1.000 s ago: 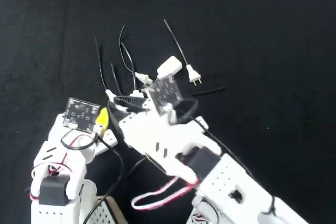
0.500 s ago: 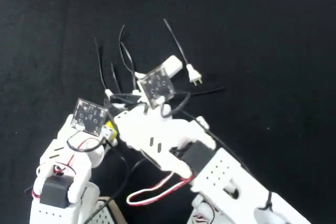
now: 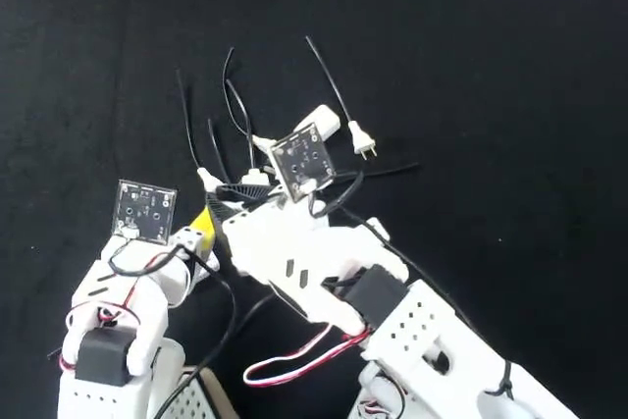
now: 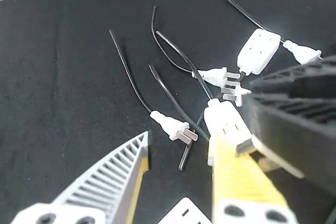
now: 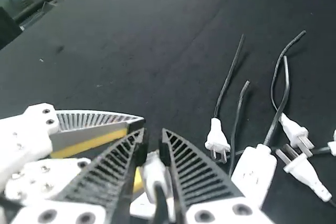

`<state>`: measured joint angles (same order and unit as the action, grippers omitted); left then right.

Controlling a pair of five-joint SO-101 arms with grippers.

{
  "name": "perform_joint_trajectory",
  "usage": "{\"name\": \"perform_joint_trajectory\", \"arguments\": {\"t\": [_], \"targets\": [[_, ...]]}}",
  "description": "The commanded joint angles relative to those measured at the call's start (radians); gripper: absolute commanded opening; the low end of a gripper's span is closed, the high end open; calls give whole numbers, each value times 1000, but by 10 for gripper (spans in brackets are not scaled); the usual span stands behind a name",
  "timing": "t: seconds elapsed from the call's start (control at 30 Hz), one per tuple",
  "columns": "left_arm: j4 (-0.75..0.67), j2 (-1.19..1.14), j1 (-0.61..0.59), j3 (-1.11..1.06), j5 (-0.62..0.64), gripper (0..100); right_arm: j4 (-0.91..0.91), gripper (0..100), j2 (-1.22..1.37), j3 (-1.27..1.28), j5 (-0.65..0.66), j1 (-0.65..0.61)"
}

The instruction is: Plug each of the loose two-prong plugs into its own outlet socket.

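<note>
A loose plug (image 4: 170,127) is lying on the table (image 3: 510,95) between the fingers of the left gripper (image 4: 177,142), which is standing half open and gripping nothing. A corded socket (image 4: 226,121) is lying just beside that plug. A socket block (image 4: 257,50) is lying farther off, with another plug (image 3: 363,139) near it. The right gripper (image 5: 152,134) is holding its fingers nearly together on a white piece (image 5: 153,174); what that piece is cannot be told. Bare black cloth is lying open toward the far edge and the robot's right.
</note>
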<state>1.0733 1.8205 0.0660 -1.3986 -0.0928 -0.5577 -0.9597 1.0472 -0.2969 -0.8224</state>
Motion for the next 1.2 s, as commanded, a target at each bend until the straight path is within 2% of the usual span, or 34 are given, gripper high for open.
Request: {"name": "perform_joint_trajectory", "arguments": {"t": [0.0,0.1,0.3,0.43,0.57,0.7,0.8,0.93,1.17], "targets": [[-18,5,-18,71,14,193,-5,11,-19,-10,-6,-11],[-9,5,-33,71,-11,193,-5,11,-18,-13,17,35],[137,5,-120,74,-244,191,-66,11,113,-8,169,192],[258,5,-214,42,-413,189,-170,11,292,-84,270,304],[247,5,-321,-51,-519,189,-358,11,458,-245,376,348],[158,5,-372,-183,-542,188,-546,11,625,-435,506,347],[107,5,-377,-282,-548,188,-620,11,769,-562,580,345],[103,5,-375,-300,-629,188,-635,11,966,-716,603,345],[104,3,-375,-300,-628,188,-635,11,1248,-900,603,351]]}}
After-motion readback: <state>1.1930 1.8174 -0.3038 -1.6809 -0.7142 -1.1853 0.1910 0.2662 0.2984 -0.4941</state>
